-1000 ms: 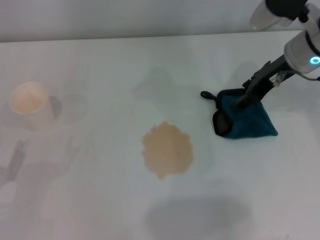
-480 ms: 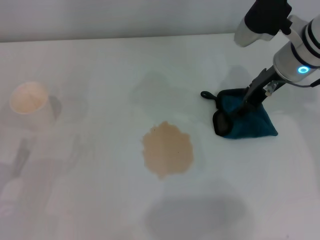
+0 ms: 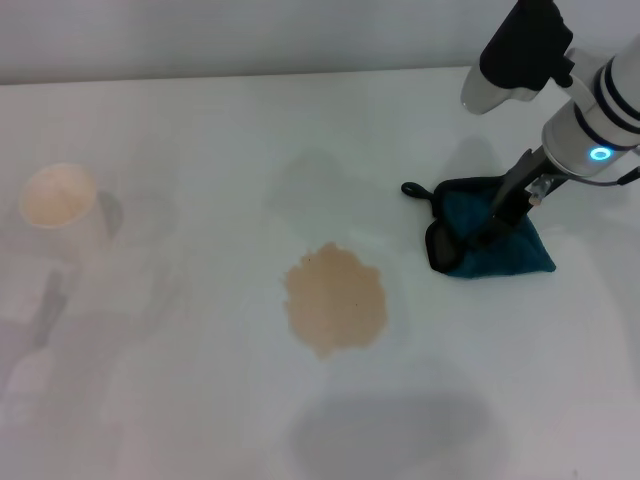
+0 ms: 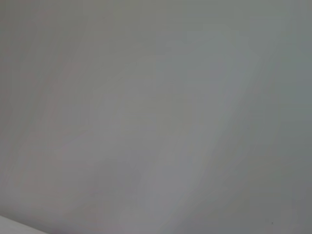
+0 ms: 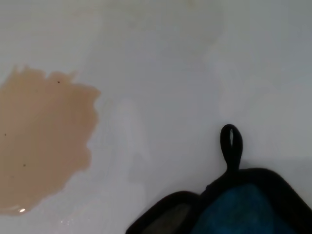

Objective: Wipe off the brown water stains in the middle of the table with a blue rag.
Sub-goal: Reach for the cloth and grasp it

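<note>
White table [image 3: 200,400] fills the head view. R arm comes in from the far right, gripper [image 3: 487,225] down over the rag [image 3: 505,250], black fingers [image 3: 505,200] just above the cloth's top; can't tell if they're open or closed. Stain [image 3: 335,298]: one tan ragged blotch approx mid-table, flat, untouched, well to the left of the rag with bare white between. Rag is teal-blue w/ black trim, bunched into a rough triangle on the table's right side; in the wrist view rag [image 5: 243,209] sits near the stain [image 5: 44,136] but apart. Paper cup [image 3: 58,200], white w/ tan inside, upright at far left, well away from both. Small black loop [image 3: 413,189] sticks out of the rag's far-left corner, lying on the table. L arm not seen; its wrist cam shows only blank grey-white.
</note>
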`<act>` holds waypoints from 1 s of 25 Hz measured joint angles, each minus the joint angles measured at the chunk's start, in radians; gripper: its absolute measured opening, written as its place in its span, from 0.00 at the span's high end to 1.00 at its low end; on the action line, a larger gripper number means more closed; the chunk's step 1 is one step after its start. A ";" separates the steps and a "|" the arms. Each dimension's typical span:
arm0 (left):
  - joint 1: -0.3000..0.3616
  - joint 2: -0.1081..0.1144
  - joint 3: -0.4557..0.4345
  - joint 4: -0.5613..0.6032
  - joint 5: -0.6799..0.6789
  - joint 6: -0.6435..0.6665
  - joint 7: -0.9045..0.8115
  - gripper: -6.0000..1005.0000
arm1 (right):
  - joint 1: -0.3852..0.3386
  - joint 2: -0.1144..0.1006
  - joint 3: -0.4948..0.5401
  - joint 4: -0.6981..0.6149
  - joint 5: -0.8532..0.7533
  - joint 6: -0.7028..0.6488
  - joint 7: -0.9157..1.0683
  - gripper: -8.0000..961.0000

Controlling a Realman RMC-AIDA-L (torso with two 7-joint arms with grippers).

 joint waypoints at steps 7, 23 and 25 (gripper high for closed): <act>0.004 0.001 -0.001 -0.002 0.000 0.000 0.000 0.11 | 0.002 0.001 -0.001 0.029 -0.001 0.027 0.000 0.17; 0.008 0.004 0.001 -0.002 0.002 0.000 0.000 0.11 | -0.001 0.001 -0.001 0.057 -0.013 0.040 0.001 0.33; 0.009 0.004 0.001 -0.001 0.005 0.000 -0.001 0.11 | -0.001 0.001 -0.001 0.057 -0.013 0.040 0.001 0.37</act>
